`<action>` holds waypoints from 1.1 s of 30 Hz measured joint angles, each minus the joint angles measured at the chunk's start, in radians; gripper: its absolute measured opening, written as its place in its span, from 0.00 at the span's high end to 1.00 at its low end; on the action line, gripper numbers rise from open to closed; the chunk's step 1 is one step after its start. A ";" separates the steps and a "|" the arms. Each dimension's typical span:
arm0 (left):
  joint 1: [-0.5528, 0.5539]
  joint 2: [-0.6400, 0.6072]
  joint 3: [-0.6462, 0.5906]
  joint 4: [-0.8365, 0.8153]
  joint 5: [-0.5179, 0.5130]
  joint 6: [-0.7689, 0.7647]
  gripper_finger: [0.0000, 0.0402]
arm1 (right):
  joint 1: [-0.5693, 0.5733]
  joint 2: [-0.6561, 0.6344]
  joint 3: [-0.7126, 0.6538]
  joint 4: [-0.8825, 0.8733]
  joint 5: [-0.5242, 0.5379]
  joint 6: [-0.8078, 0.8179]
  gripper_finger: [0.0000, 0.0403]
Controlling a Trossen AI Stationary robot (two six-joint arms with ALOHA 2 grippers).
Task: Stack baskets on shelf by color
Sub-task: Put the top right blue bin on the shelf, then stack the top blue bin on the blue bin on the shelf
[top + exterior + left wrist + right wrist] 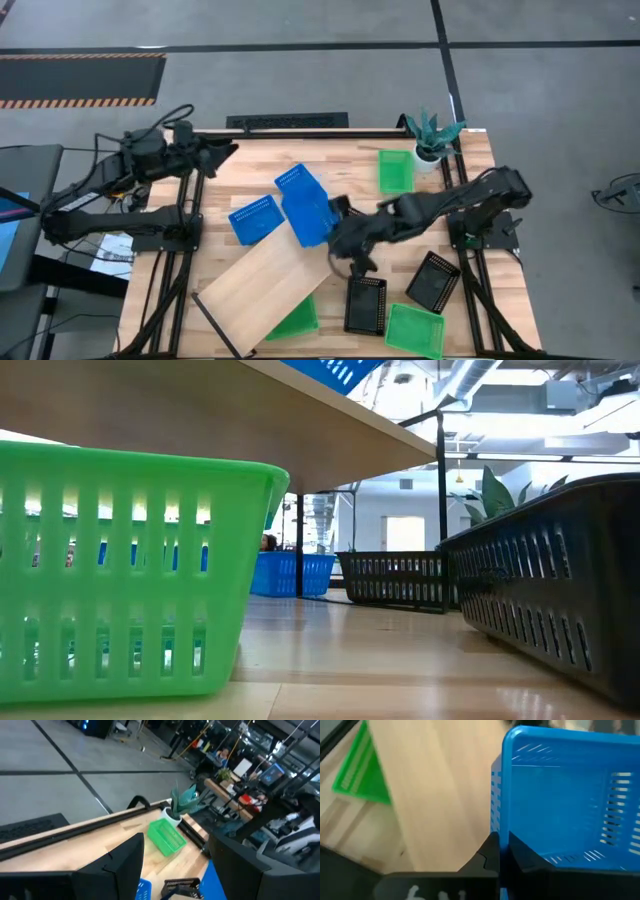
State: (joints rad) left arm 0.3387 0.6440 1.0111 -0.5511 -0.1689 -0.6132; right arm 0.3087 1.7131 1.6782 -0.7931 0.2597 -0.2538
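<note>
My right gripper (335, 232) reaches in from the table's right and is shut on a blue basket (305, 205), which sits tilted over the far end of the pale shelf plank (262, 288). The plank lies slantwise across the table's middle. A second blue basket (255, 218) lies beside the plank's far end. One green basket (296, 320) stands under the plank's near end, another (415, 330) at the near edge, a third (395, 170) by the far edge. Two black baskets (365, 305) (432, 280) stand right of the plank. My left gripper (222, 155) waits open at the far left. My right gripper pinches the blue basket's side wall (499, 827) at its rim, one finger (522, 859) inside the basket and one (487, 857) outside. The fingers come slanting down from the table's right. The basket is tilted; whether its lower edge rests on the plank I cannot tell.
A plant in a white pot (430, 138) stands at the far right corner, next to the far green basket. In the low view the plank (200, 410) passes over the near green basket (120, 570), and a black basket (560, 595) stands close on the right.
</note>
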 joint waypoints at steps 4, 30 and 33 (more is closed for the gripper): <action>0.006 -0.031 0.000 -0.014 -0.002 0.001 0.47 | 0.039 0.094 0.072 -0.057 0.000 -0.005 0.96; 0.006 -0.028 0.000 -0.171 -0.026 -0.047 0.47 | 0.087 0.103 0.342 -0.188 0.174 0.044 0.48; 0.006 -0.004 0.000 -0.244 -0.028 -0.076 0.47 | 0.007 0.089 0.396 -0.173 0.243 0.029 0.49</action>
State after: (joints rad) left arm 0.3443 0.6405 1.0111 -0.7951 -0.1966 -0.6889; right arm 0.3159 1.8017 2.0738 -0.9666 0.5032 -0.2253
